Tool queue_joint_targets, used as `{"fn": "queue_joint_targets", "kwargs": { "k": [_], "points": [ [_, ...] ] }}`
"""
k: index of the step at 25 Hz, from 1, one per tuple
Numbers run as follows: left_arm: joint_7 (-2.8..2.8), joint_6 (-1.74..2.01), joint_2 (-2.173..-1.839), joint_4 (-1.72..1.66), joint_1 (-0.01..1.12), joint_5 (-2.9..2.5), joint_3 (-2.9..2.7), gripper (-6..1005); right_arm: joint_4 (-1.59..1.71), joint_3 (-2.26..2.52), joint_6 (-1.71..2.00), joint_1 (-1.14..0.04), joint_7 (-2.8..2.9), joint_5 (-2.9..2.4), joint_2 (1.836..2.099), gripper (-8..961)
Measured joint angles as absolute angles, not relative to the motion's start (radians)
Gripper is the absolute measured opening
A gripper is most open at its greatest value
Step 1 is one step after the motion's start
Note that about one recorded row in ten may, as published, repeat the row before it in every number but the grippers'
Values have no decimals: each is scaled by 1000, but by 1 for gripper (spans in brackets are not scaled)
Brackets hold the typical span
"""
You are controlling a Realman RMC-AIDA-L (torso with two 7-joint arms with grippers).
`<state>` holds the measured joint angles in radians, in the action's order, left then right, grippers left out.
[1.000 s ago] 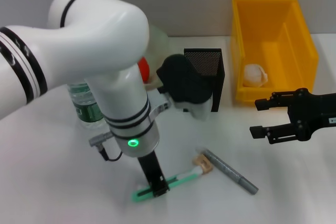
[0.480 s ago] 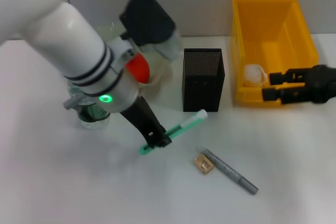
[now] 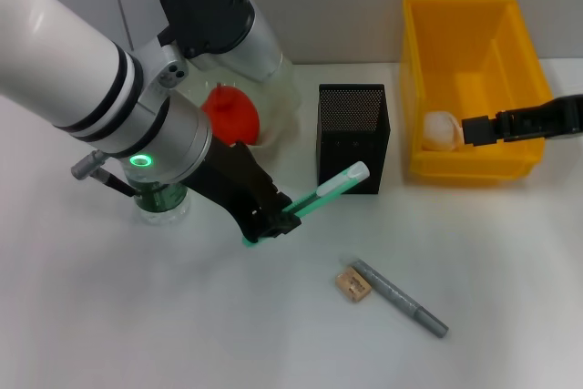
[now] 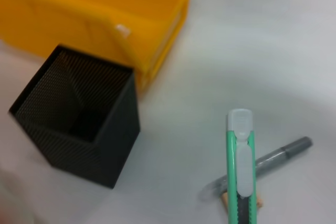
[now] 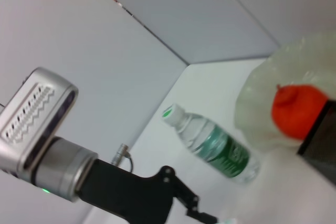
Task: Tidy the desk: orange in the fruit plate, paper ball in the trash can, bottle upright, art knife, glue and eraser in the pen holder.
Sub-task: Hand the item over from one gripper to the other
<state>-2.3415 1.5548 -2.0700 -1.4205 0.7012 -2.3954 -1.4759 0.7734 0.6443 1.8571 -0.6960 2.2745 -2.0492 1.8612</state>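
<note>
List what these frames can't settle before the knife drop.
- Right gripper: head view shows it side-on over the yellow plastic bin; finger gap unreadable.
- Clear plastic water bottle: head view, mostly hidden behind the left arm.
- Green art knife: left wrist view, its lower end is cut off by the frame edge.

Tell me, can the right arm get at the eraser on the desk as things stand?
Probably yes. The eraser lies in the open beside the glue, nothing above it. The right tool is over the trash can, and the left tool, holding the art knife, sits off to the side.
</note>
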Motion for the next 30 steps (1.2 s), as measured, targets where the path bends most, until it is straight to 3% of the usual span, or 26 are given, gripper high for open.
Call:
{"fn": "queue_joint_targets", "kwargs": {
  "k": [16, 30],
  "points": [
    [-2325, 1573, -2071, -1528, 699, -2393, -1502, 191, 692, 666, 1843, -774, 2482, -2065, 1860, 748],
    [-2309, 1565, -2072, -1536, 744, -2399, -1537, 193, 657, 769, 1758, -820, 2467, -2078, 1886, 733]
  ]
}}
